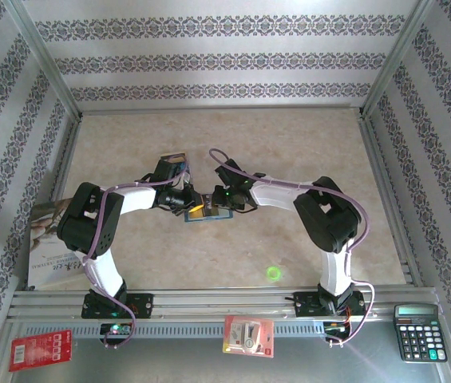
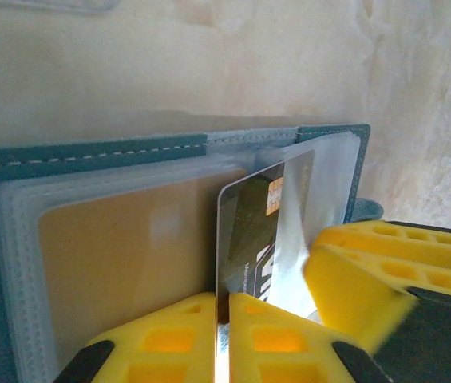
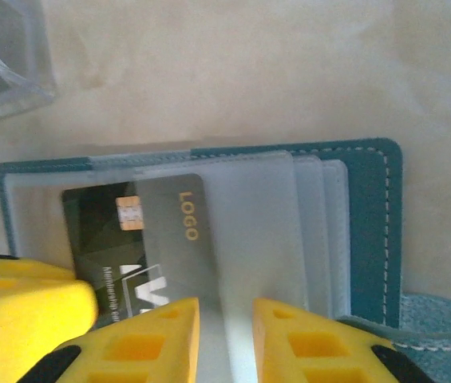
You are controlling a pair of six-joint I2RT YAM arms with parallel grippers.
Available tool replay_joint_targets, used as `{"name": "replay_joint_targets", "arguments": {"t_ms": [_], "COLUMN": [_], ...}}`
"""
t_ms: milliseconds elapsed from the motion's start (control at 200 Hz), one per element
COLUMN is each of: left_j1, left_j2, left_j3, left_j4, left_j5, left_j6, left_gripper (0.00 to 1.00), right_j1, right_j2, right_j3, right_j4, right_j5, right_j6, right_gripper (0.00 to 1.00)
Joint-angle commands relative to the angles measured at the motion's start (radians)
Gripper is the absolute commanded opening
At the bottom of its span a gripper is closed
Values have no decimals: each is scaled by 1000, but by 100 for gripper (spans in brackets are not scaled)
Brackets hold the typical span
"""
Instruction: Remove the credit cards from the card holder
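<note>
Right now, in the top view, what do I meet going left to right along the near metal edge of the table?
Red packet → left arm's base → red-and-white packet → right arm's base → black calculator.

Teal card holder point(image 3: 365, 227) (white stitching), dark card point(image 3: 97, 231), gold card point(image 2: 121, 263)

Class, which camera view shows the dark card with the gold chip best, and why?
Right wrist: the dark card lies face-on, chip and LOGO print readable. Left wrist shows the dark card tilted, nearly edge-on. Top external shows the card holder small, the card indistinct.
</note>
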Motion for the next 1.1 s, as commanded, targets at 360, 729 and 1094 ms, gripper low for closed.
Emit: {"name": "replay_joint_targets", "arguments": {"t_ms": [360, 729, 1094], "left_j1": [9, 65, 147], "left_j2": [-17, -46, -270], "left_j3": [-24, -54, 46], "left_j4": [98, 49, -329], "left_j5": [85, 52, -104], "left_j6": [-84, -45, 194], "left_gripper": [24, 0, 0], "right_j1": [9, -27, -68], "right_j2": [38, -30, -175], "right_j3": [7, -64, -176], "right_j4": [-12, 55, 351], "right_j5": [-60, -52, -208], "right_j6": [4, 25, 48], "right_gripper": [19, 20, 28]}}
